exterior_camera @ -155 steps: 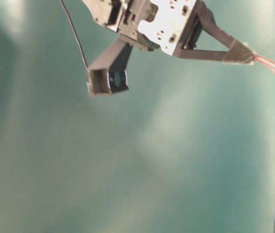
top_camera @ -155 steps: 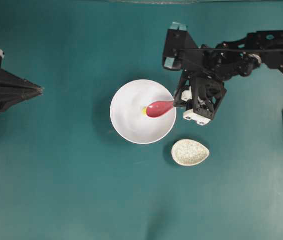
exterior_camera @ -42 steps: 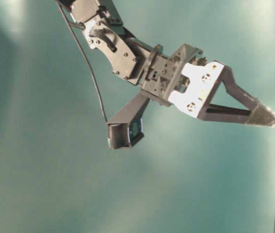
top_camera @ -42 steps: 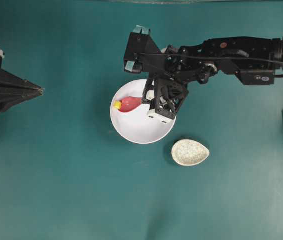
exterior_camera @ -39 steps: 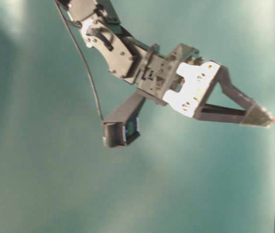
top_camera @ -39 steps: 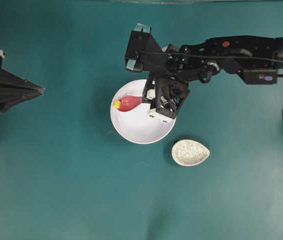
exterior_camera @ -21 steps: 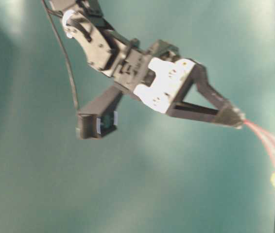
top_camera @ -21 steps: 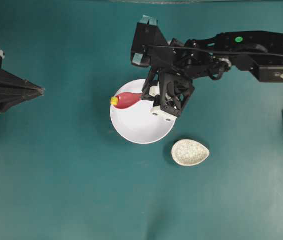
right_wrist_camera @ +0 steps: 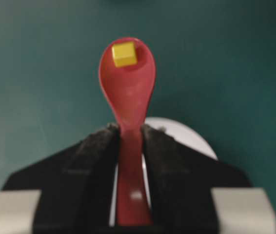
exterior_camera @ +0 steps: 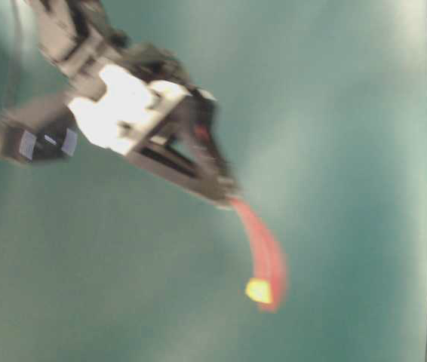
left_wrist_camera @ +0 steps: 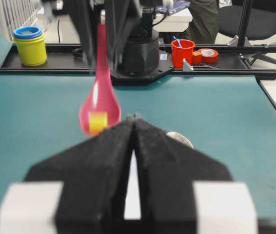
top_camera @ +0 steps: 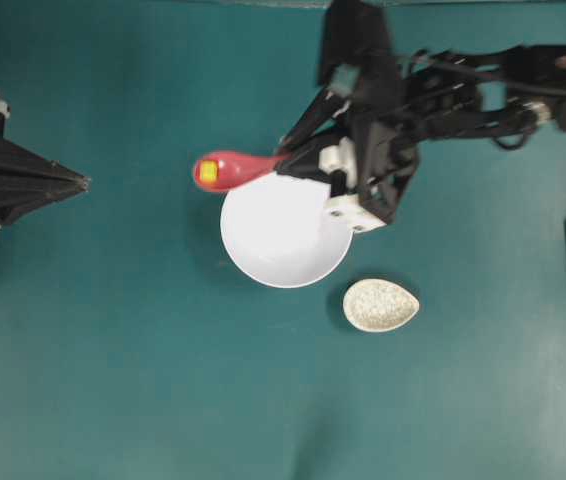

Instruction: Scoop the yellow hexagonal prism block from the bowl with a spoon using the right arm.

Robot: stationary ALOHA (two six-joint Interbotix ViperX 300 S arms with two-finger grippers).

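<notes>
My right gripper (top_camera: pixel 285 160) is shut on the handle of the pink-red spoon (top_camera: pixel 229 169), also seen in the right wrist view (right_wrist_camera: pixel 128 87). The tiny yellow block (top_camera: pixel 207 171) lies in the spoon's head (right_wrist_camera: pixel 125 53), raised in the air just past the far left rim of the white bowl (top_camera: pixel 285 232). The bowl looks empty. The table-level view shows the spoon (exterior_camera: pixel 262 253) with the block (exterior_camera: pixel 258 290), blurred. The left wrist view shows the spoon (left_wrist_camera: pixel 99 109) and block (left_wrist_camera: pixel 98 122) ahead. My left gripper (top_camera: pixel 81 181) is shut and empty at the left edge (left_wrist_camera: pixel 134 119).
A small speckled beige teardrop dish (top_camera: pixel 381 305) lies on the teal table just right of the bowl's near side. Beyond the table's far edge in the left wrist view stand yellow cups (left_wrist_camera: pixel 29 46) and a red cup (left_wrist_camera: pixel 182 52).
My right gripper has lifted the spoon with the yellow block out of the bowl, up and to the left past the rim. The left arm has not moved.
</notes>
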